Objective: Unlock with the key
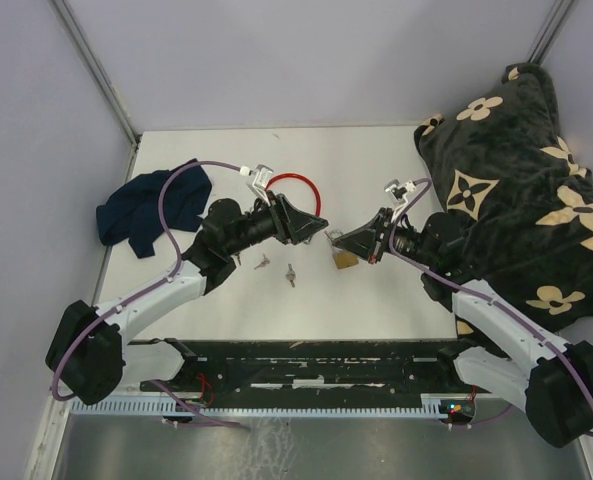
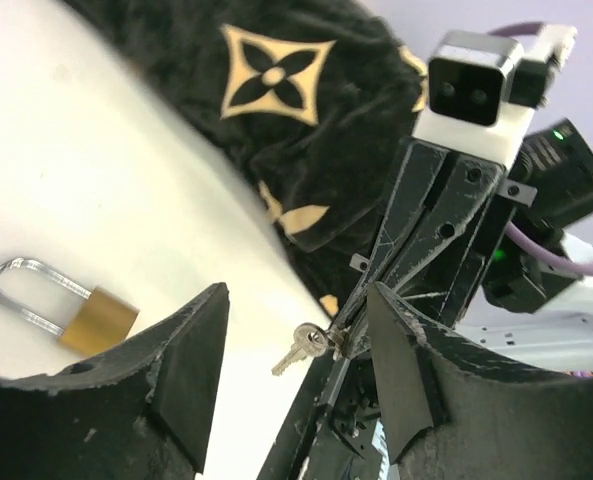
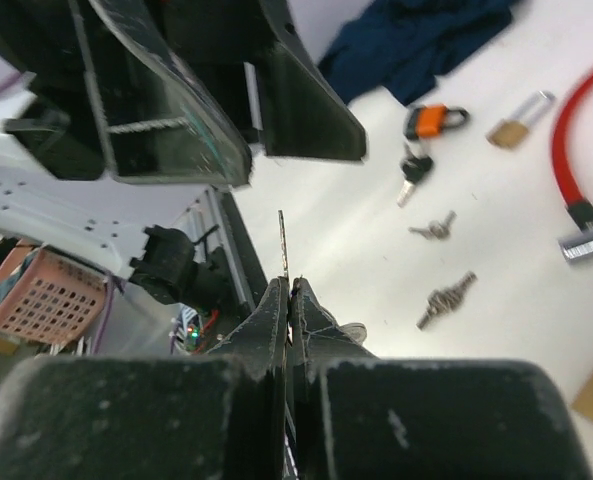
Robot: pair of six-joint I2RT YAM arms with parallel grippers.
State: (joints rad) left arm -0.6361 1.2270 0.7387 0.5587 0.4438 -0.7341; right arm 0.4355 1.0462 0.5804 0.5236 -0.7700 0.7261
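Gripping the key by its head, the right pincer has its fingers pressed together, with the blade standing edge-on above the tips. From the left wrist, the same key hangs at the tip of the right pincer, well above the white tabletop. The left pincer faces it with its fingers spread apart and nothing between them touching either pad.

From above, the two pincers meet nose to nose near the middle of the tabletop, the left pincer just beside the right pincer. The brass padlock lies flat on the tabletop right below the right pincer; the left wrist view shows its silver shackle and brass body apart from the key.

A red cable lock curves behind the left pincer. Loose keys lie near the left arm, and the right wrist view also shows an orange padlock and another brass padlock beside them. A blue cloth sits at the left edge, and a black patterned blanket is heaped on the right.
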